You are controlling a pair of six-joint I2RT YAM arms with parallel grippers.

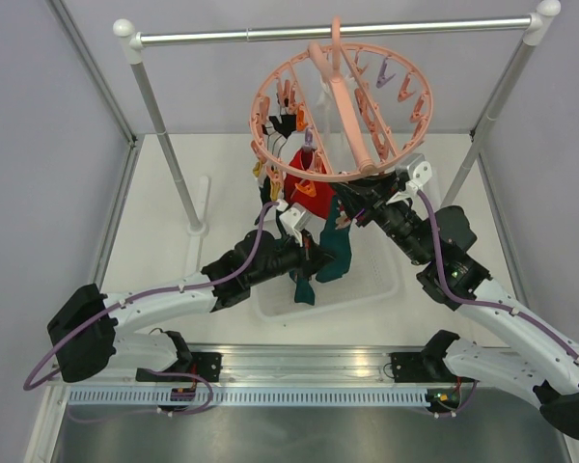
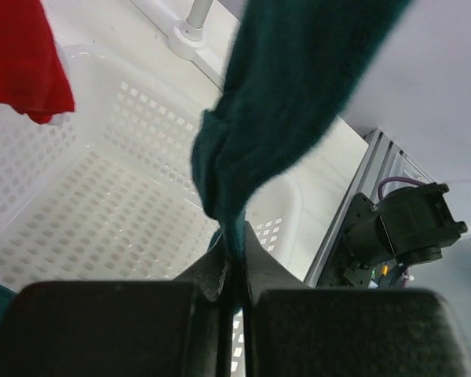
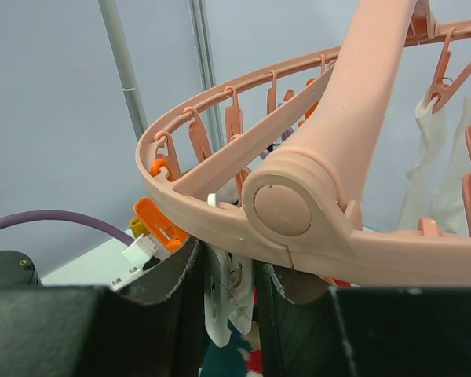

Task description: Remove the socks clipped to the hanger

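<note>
The salmon-pink ring hanger (image 1: 343,111) hangs by its hook from the silver rail. A red sock (image 1: 304,178) and a dark teal sock (image 1: 338,246) hang from clips under its near rim. My left gripper (image 1: 307,255) is below the ring, shut on the lower end of the teal sock (image 2: 290,102), pinched between my fingertips (image 2: 255,259). The red sock (image 2: 23,63) hangs to its left. My right gripper (image 3: 229,267) sits right under the hanger rim (image 3: 298,204), its jaws closed against both sides of a white clip (image 3: 224,314). Teal and red fabric shows just below that clip.
A white perforated tray (image 1: 376,285) lies on the table under the socks and also shows in the left wrist view (image 2: 102,196). The rail's posts (image 1: 169,145) stand left and right. Orange clips (image 3: 161,224) and white fabric (image 3: 432,157) hang from the ring.
</note>
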